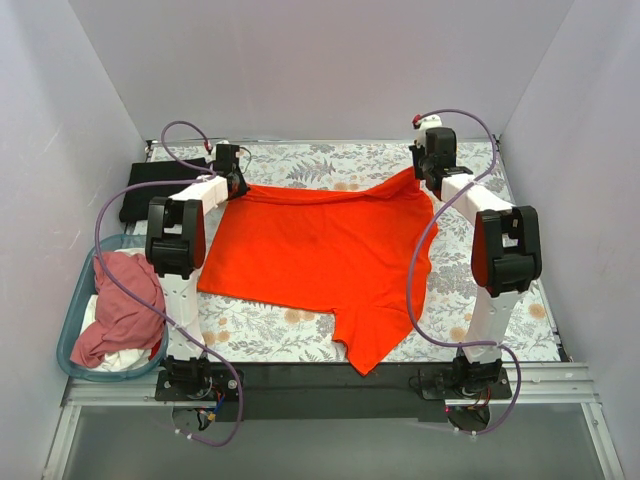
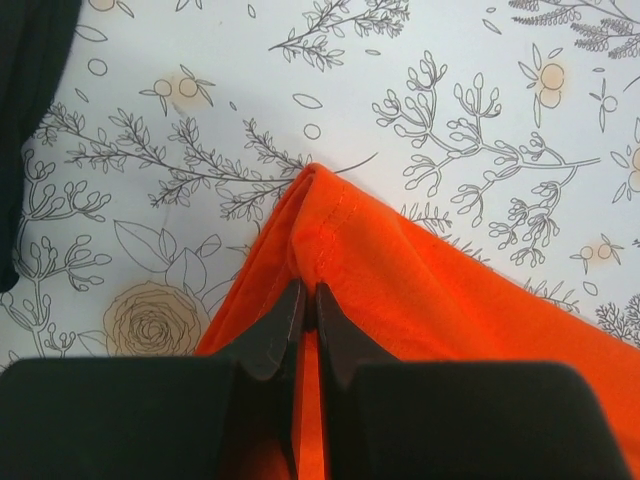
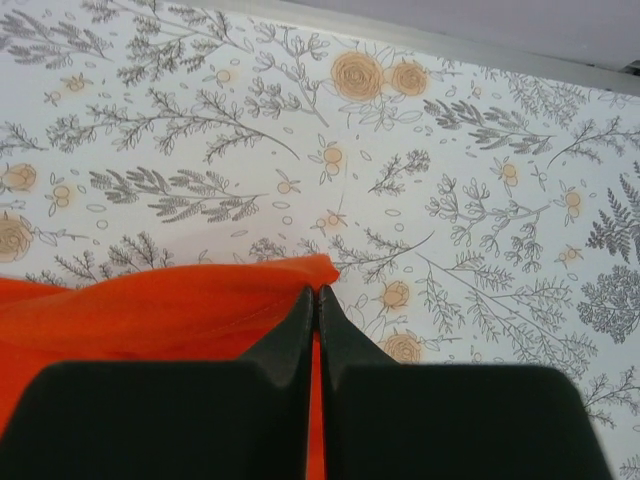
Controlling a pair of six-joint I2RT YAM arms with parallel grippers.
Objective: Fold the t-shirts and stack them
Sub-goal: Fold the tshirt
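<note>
The orange-red t-shirt [image 1: 320, 255] lies spread on the floral table, one part hanging toward the near edge. My left gripper [image 1: 236, 182] is shut on its far left corner [image 2: 330, 240]. My right gripper [image 1: 428, 172] is shut on its far right corner [image 3: 300, 275], which is lifted a little. A folded black t-shirt [image 1: 160, 188] lies at the far left, seen also in the left wrist view [image 2: 25, 110]. A dusty pink t-shirt [image 1: 122, 305] and a white one [image 1: 118, 358] lie crumpled in the teal basket [image 1: 68, 335].
The basket stands at the near left beside the left arm's base. Grey walls close in the table on three sides. A black strip [image 1: 330, 378] runs along the near edge between the arm bases.
</note>
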